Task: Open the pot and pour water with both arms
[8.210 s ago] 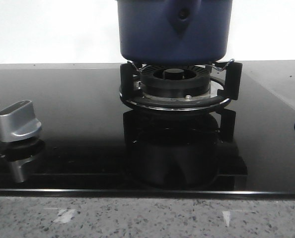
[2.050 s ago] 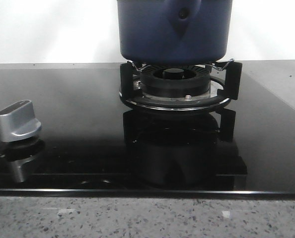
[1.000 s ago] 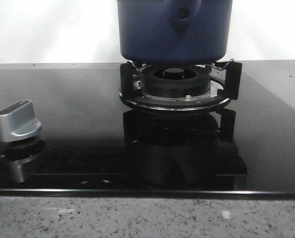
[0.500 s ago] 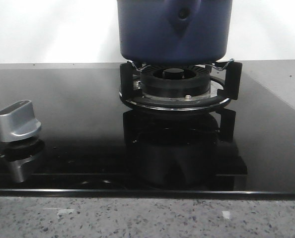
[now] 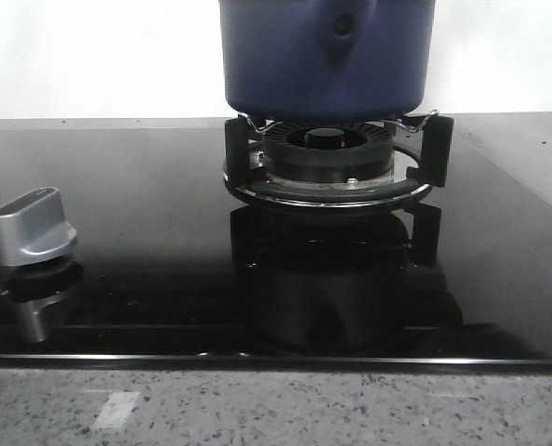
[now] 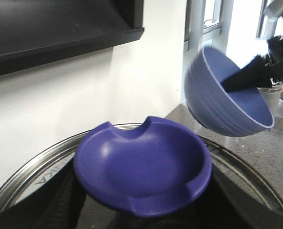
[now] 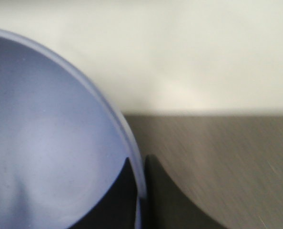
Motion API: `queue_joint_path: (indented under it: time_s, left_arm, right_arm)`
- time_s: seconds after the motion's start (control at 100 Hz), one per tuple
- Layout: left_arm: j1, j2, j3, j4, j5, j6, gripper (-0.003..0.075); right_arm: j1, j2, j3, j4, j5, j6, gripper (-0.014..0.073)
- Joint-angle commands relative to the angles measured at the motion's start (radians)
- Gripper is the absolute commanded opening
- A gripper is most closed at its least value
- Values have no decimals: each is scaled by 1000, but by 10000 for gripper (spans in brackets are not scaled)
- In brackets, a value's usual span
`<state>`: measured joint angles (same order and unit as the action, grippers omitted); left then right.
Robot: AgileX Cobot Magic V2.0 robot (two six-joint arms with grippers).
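The dark navy-blue pot (image 5: 327,56) sits on the black burner grate (image 5: 332,177); its top is cut off by the front view. No gripper shows there. In the left wrist view, my left gripper (image 6: 141,212) is closed around the blue saucer-shaped knob (image 6: 141,167) of a steel-rimmed glass lid (image 6: 32,171). My right gripper (image 7: 142,191) pinches the rim of a light blue bowl (image 7: 46,157). The left wrist view shows that bowl (image 6: 227,95) tilted in the air beside the lid, held by black fingers (image 6: 248,76).
A silver stove knob (image 5: 32,228) stands at the left of the black glass cooktop (image 5: 146,279). A speckled stone counter edge (image 5: 276,409) runs along the front. A black cabinet (image 6: 60,28) hangs on the white wall. A clear cup (image 6: 271,98) stands behind the bowl.
The pot has stayed on the grate. A dark shape at the front view's right edge 8 s ago is gone. Reflections on the counter's front edge have shifted.
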<state>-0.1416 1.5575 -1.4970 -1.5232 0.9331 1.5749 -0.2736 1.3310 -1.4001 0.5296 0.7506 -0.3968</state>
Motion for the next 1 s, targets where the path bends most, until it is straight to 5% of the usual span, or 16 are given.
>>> queue_joint_path:
  time_s: [0.0,0.11,0.32,0.99]
  left_arm:
    - [-24,-52,-39,-97,-21,-5,221]
    - [-58,-52,-39,-97,-66,-3,221]
    - [-133,-19,-39,-116,-88,21,221]
    - [-189,61,-39,-120,-88,47,221]
  right_arm:
    - [-137,2,-38,-34,158,46,-47]
    - [-227,58,-38,-136,295,136,-47]
    - [-251,156,-38,-179,335,176,-47]
    - [-251,206,126,-254,218,175,-47]
